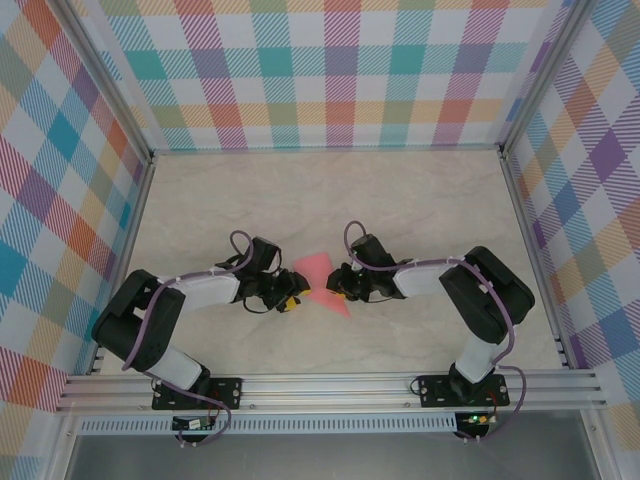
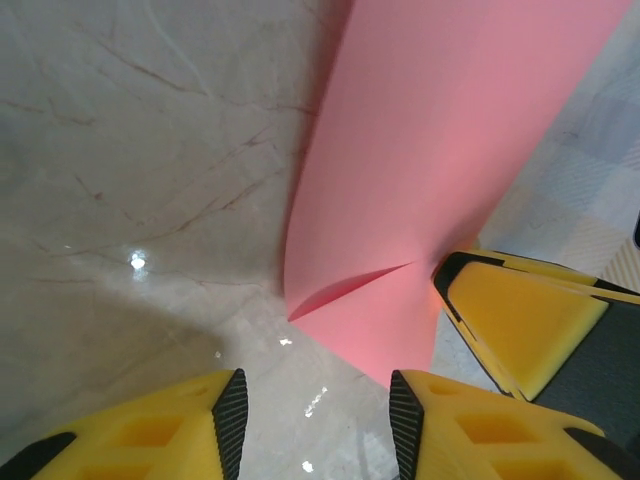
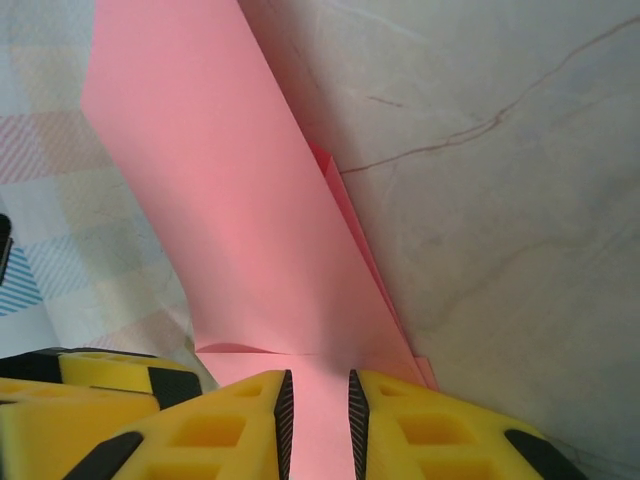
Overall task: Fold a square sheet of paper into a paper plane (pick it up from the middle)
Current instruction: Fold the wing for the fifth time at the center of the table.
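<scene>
Right fingers (image 3: 430, 430) clamp paper sheet (image 3: 250, 230) edge; left fingers (image 2: 150, 435) apart beside it, open table (image 2: 120, 150) around

Bright, even light; glare spots on the table (image 2: 120, 150) just ahead of the left gripper (image 2: 318, 410), soft shadow beside it
</scene>
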`<state>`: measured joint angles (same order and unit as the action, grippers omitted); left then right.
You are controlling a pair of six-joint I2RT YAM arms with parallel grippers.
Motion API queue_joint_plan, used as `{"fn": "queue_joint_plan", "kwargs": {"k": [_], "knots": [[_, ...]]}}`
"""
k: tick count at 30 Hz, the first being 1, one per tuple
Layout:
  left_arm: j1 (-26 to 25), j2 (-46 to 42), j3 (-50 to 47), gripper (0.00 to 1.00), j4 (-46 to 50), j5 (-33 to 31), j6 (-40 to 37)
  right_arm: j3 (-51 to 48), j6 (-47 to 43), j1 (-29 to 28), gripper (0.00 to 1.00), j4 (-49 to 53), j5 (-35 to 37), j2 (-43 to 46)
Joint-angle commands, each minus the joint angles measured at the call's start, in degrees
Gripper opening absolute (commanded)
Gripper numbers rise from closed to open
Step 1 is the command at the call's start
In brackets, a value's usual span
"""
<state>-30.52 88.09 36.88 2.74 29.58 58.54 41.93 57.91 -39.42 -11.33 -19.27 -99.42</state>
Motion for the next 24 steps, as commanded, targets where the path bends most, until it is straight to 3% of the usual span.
{"fn": "queue_joint_plan", "kwargs": {"k": [1,24], "knots": [[-0.7,1.0,0.6,0.43,-1.6,-0.8,1.2,-1.5,1.7,0.4,0.24,0.0,-1.6,-0.5],[-0.9,5.4,4.5,0.24,-3.6,0.4,-0.1,-1.7,1.1,0.8,0.24,0.8,-2.5,-0.3]]}}
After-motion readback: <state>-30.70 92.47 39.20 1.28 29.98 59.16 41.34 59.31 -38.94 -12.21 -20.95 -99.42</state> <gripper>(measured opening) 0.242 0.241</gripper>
